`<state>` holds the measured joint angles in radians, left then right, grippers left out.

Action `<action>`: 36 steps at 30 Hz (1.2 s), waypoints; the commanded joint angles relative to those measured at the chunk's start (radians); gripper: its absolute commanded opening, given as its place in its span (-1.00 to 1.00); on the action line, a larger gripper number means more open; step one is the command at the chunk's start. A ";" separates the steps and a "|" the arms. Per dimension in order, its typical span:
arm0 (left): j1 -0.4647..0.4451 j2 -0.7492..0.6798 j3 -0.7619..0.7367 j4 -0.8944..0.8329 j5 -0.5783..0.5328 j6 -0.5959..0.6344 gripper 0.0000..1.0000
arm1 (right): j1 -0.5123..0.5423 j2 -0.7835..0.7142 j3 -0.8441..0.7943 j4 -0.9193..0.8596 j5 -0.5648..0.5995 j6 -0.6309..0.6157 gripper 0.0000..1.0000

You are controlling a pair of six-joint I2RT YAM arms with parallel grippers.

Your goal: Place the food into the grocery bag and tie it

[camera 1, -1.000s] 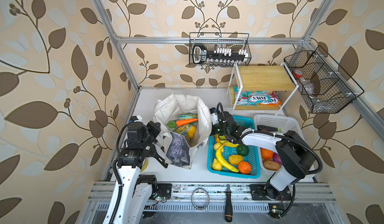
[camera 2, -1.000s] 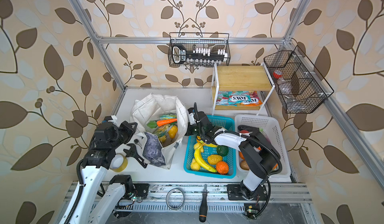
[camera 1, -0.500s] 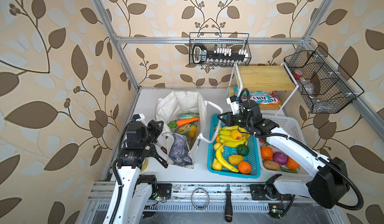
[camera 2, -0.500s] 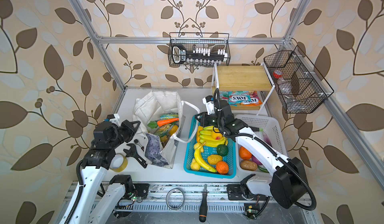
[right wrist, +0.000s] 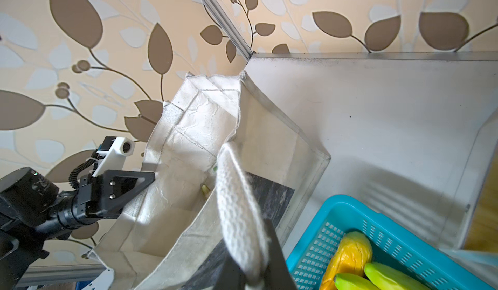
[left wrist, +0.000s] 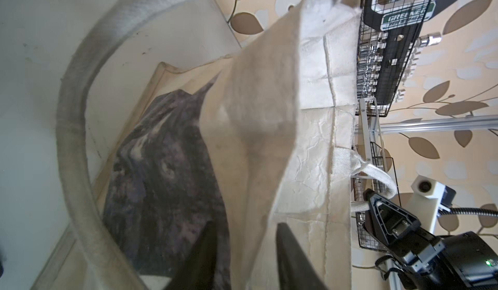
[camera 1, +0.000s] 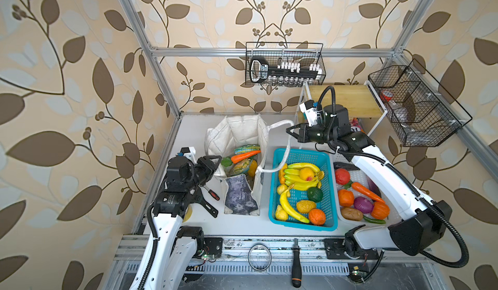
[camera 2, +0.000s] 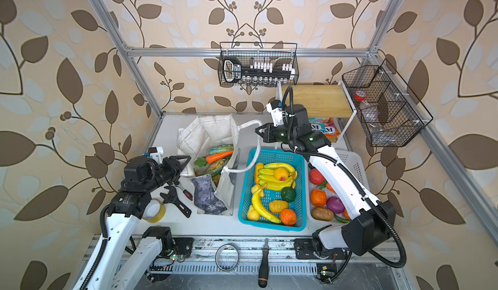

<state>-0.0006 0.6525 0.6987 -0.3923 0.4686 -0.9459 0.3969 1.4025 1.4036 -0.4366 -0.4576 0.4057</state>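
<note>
Right wrist view: the right gripper (right wrist: pixel 252 251) is pinched tight on the white strap handle (right wrist: pixel 237 194) of the grocery bag (right wrist: pixel 188 129) — a soft off-white cloth tote with a mottled grey-blue panel, its mouth gaping. In both top views it stands at nine o'clock of the blue basket (camera 1: pixel 299 151), with the strap drawn toward two o'clock. An orange carrot (camera 1: pixel 244 155), crinkly green-and-yellow snack packets (camera 1: pixel 246 149) and a yellow fruit (camera 1: pixel 252 167) lie inside. The left gripper (left wrist: pixel 246 234) — fingers spread — straddles the bag's nine-o'clock wall.
</note>
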 commanded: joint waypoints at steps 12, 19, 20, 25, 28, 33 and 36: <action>0.031 -0.032 0.426 -0.415 -0.436 0.280 0.98 | -0.004 0.005 -0.049 -0.059 0.034 -0.042 -1.00; 0.045 -0.063 0.272 -0.334 -0.397 0.098 0.94 | -0.006 0.003 -0.046 -0.071 0.017 -0.063 -1.00; 0.060 -0.063 0.256 -0.320 -0.403 0.098 0.94 | -0.006 0.000 -0.047 -0.073 0.016 -0.066 -1.00; 0.299 -0.003 0.204 -0.278 -0.301 0.068 0.92 | -0.006 -0.013 -0.055 -0.071 0.003 -0.070 -1.00; 0.529 0.046 0.066 -0.133 0.014 -0.061 0.81 | -0.005 -0.016 -0.064 -0.068 -0.004 -0.074 -1.00; 0.580 0.060 -0.094 0.058 0.159 -0.180 0.68 | -0.009 -0.017 -0.077 -0.058 -0.009 -0.075 -1.00; 0.579 0.096 -0.118 0.083 0.230 -0.151 0.72 | -0.007 -0.016 -0.079 -0.048 -0.013 -0.070 -1.00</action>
<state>0.5766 0.7471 0.5728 -0.4473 0.5472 -1.0740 0.3912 1.4025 1.3403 -0.5045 -0.4480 0.3504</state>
